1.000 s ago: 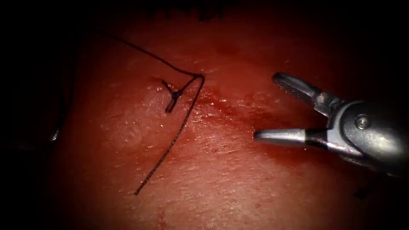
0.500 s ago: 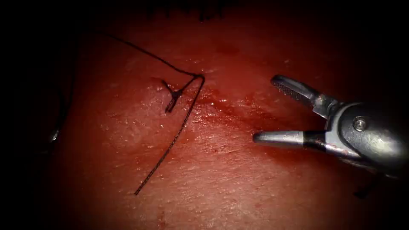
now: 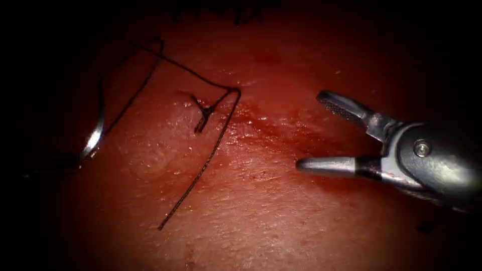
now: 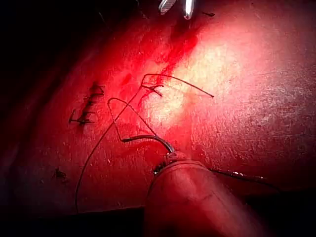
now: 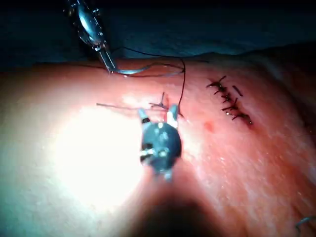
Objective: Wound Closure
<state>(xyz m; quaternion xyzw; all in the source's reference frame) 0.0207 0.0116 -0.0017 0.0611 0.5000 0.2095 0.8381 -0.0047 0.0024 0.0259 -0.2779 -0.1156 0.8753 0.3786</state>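
left of the knot (image 3: 204, 113), the curved needle (image 3: 94, 136) glints above the tissue (image 3: 261, 211), clamped in the left tool (image 5: 106, 61), its dark thread (image 3: 150, 70) trailing, while the right tool (image 3: 314, 131) gapes empty.

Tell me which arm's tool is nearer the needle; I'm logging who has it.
Left. The left tool holds the needle at one end, off the tissue, left of the knot. The right tool hangs open and empty, right of the knot.
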